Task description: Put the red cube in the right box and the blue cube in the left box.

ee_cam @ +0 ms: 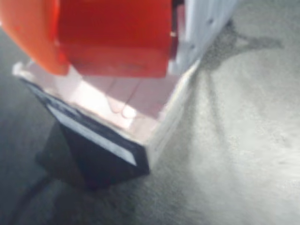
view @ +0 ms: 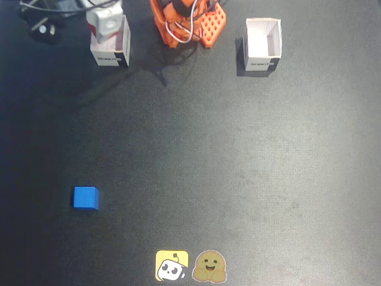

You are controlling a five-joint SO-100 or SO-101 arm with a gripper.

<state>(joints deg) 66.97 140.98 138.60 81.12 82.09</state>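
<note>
**Hovering the red cube over the box**

Clamping the red cube (ee_cam: 115, 35), the gripper (ee_cam: 117, 42) hangs directly above the open box (ee_cam: 101, 140), cube straight over its mouth. The blue cube (view: 86, 198) lies well apart from that box, untouched.

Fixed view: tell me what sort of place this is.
Probably a hobbyist robot-learning tabletop: a dark felt-like mat, an orange 3D-printed arm base, two small open white cardboard boxes, and cartoon mascot stickers at the near edge.
</note>
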